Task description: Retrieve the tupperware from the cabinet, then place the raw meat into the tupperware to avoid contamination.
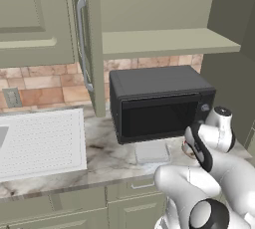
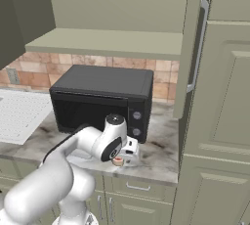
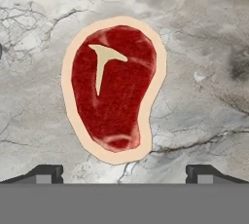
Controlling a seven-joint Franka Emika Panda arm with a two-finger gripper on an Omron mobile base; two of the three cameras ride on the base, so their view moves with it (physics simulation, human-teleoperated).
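Fingers (image 3: 124, 174) fully spread, holding nothing, above the raw meat (image 3: 114, 89) on the bench (image 3: 204, 111). Descend straight; close across its narrow width, nine to three o'clock.

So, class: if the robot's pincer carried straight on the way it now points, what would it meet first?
The raw steak. The open pincer points down at the marble counter, its tips spread to either side of the meat lying flat there, so it would likely touch the steak before the countertop, though the remaining gap is hard to judge.

Cabinet (image 1: 164, 41) door open, shelf bare. Black microwave (image 1: 159, 103) on marble counter (image 1: 107, 161), tupperware (image 1: 152, 152) just in front of it. White drainboard (image 1: 42, 141) to the left.
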